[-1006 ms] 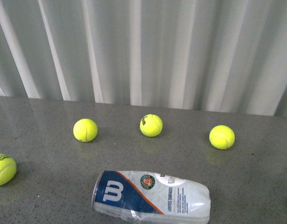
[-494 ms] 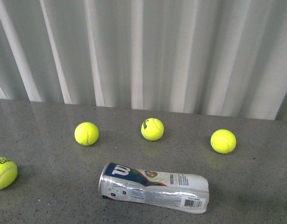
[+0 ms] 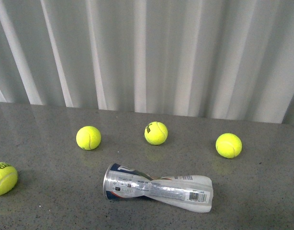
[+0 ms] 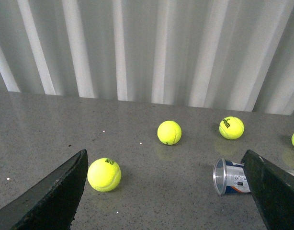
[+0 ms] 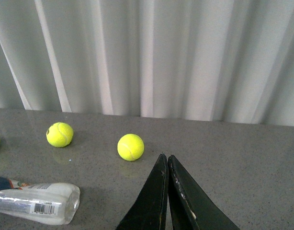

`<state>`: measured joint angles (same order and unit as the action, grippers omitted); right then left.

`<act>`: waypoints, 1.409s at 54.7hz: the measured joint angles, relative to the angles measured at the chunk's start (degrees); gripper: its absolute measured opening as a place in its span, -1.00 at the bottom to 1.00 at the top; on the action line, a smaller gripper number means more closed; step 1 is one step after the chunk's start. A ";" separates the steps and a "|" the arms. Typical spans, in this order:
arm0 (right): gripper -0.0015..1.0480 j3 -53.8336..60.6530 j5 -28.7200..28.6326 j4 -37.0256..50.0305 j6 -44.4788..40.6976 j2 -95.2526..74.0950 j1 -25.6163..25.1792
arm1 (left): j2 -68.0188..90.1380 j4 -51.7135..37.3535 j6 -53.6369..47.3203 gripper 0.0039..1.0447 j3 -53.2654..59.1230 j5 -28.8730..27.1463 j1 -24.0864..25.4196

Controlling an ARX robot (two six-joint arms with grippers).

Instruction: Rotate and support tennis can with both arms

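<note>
Front view. The tennis can point(image 3: 159, 188) lies on its side on the near part of the grey table point(image 3: 51, 206), long axis running left to right. Its metal-rimmed open end faces left; the barcode faces up near the right end. The clear wall is crushed in around the middle (the label there is twisted and hard to read). Four yellow-green balls lie apart from it. Three form a row farther back: the left ball point(image 3: 88, 137), the middle ball point(image 3: 156, 132) and the right ball point(image 3: 228, 145). The fourth ball point(image 3: 3, 178) lies at the left edge. A white pleated curtain point(image 3: 185, 57) closes the far side.

Left wrist view. The left gripper point(image 4: 164, 155) has its fingers point(image 4: 46, 196) spread wide and released, holding nothing; the can's open end point(image 4: 228, 176) shows beside one finger.

Right wrist view. The right gripper point(image 5: 166, 157) has its fingers point(image 5: 152, 201) pressed together, empty, well apart from the can point(image 5: 37, 202).
</note>
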<state>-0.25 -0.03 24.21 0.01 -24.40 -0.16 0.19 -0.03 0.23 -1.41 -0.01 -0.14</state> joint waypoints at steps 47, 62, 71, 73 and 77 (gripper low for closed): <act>-0.93 -0.04 -0.02 -23.85 0.00 23.39 0.00 | 0.00 0.00 -0.02 0.87 0.00 -0.02 0.00; -0.77 -0.04 -0.02 -24.15 -0.04 24.11 0.00 | -0.07 0.00 0.00 0.87 0.00 0.00 0.00; -0.23 -0.04 -0.02 -24.17 -0.04 24.11 0.00 | -0.07 0.00 0.00 0.87 0.00 0.00 0.00; -0.13 -0.04 -0.02 -24.17 -0.04 24.13 0.00 | -0.07 0.00 0.00 0.87 0.00 0.00 0.00; 0.11 -0.04 -0.02 -24.17 -0.04 24.15 0.00 | -0.07 0.00 0.00 0.87 0.00 0.00 0.00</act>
<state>-0.30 -0.05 0.03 -0.03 -0.25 -0.16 0.12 -0.03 0.23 -1.41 -0.01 -0.14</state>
